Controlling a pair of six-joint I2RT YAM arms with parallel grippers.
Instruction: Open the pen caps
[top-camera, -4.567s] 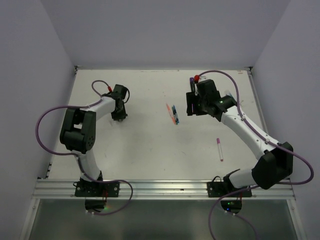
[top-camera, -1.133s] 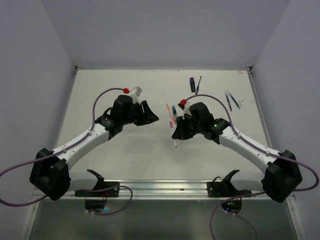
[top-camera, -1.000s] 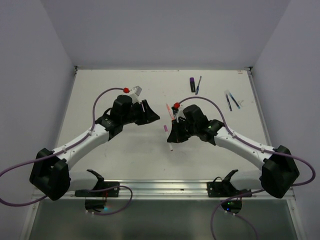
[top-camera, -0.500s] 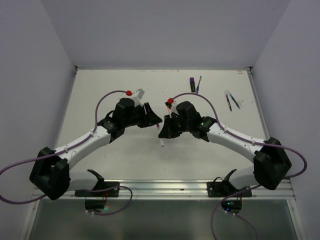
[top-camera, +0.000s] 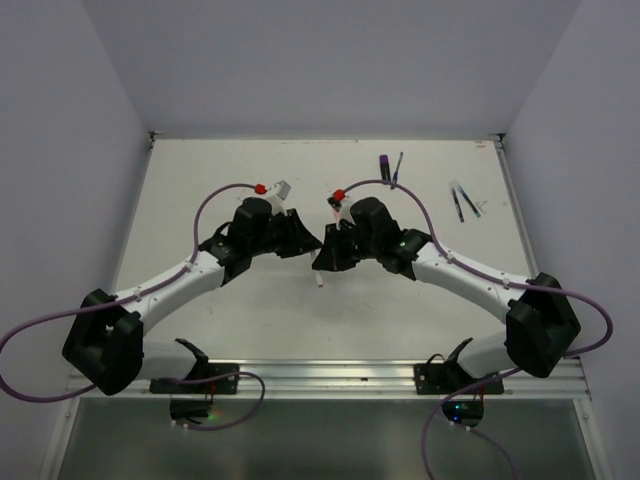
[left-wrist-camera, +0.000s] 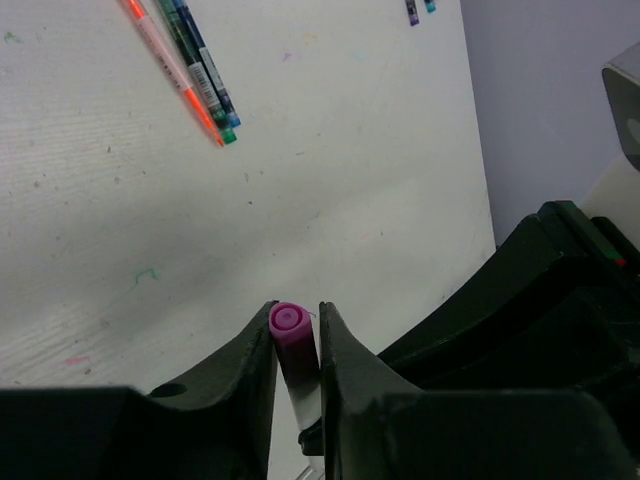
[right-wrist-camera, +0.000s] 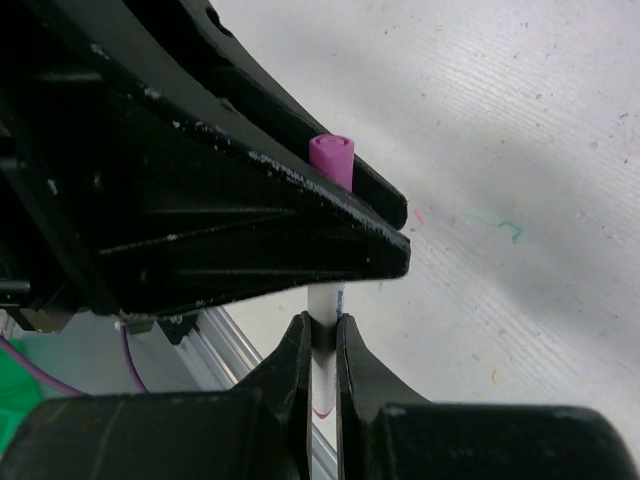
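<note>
Arm bases at the near edge of the desk (top-camera: 400, 320), both arms reaching in; the hands meet mid-desk.

Right hand (right-wrist-camera: 322, 332): closed on the white pen barrel (right-wrist-camera: 322, 300), clamped around mid-length. The pen is held nearly level and off the surface. Its lower end pokes out below the hands in the top view.

Left hand (left-wrist-camera: 296, 314): comes in from the opposite side, fingers closing on either side of the pink cap (left-wrist-camera: 287, 322), with a small gap still visible. The cap's flat end sticks out just past the fingertips. The cap is on the barrel, just past the right hand's grip point, and the two hands are almost touching.

Small blue print on the barrel near the right fingers, too small to read.

Just beyond the hands: orange pen (left-wrist-camera: 175, 72) lying beside a pair of teal-blue pens (left-wrist-camera: 203, 80). Their barrel labels are unreadable.

Far edge: stubby purple marker (top-camera: 384, 166) with a blue pen (top-camera: 398, 170) just beside it. To the far right lie two dark pens (top-camera: 463, 200), close together.
</note>
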